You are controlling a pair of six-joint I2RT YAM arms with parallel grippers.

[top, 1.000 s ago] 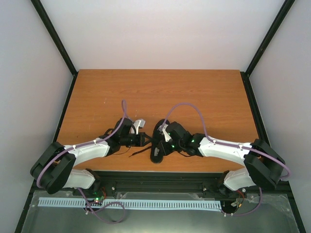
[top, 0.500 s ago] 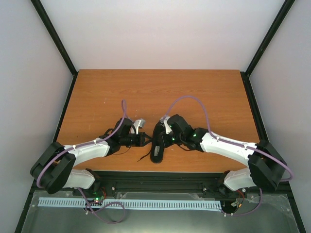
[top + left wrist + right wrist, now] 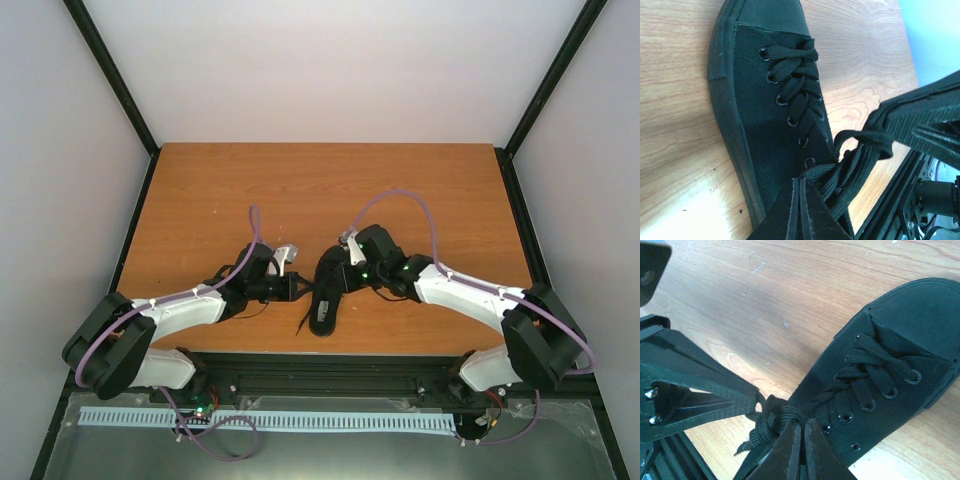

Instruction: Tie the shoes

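Observation:
The black shoe (image 3: pixel 324 296) lies near the table's front edge, toe pointing away from the arms. My left gripper (image 3: pixel 299 288) is at its left side and my right gripper (image 3: pixel 346 279) at its right side. In the left wrist view the left gripper (image 3: pixel 799 183) is shut on a strand of black lace (image 3: pixel 832 170) at the top eyelets of the shoe (image 3: pixel 760 110). In the right wrist view the right gripper (image 3: pixel 802 424) is shut on the lace bundle (image 3: pixel 775 417) beside the shoe (image 3: pixel 890 375). A loose lace end (image 3: pixel 302 321) trails toward the front edge.
The wooden table (image 3: pixel 320 190) stretches behind the shoe. A black rail (image 3: pixel 330 362) runs along the front edge just below the heel. White walls with black posts (image 3: pixel 110 75) close the sides. Each wrist view shows the other gripper close by (image 3: pixel 925 120), (image 3: pixel 690 385).
The right arm has swung its wrist away from the front edge, drawing its lace strand taut. The left arm has held still. The loose lace end has shifted slightly.

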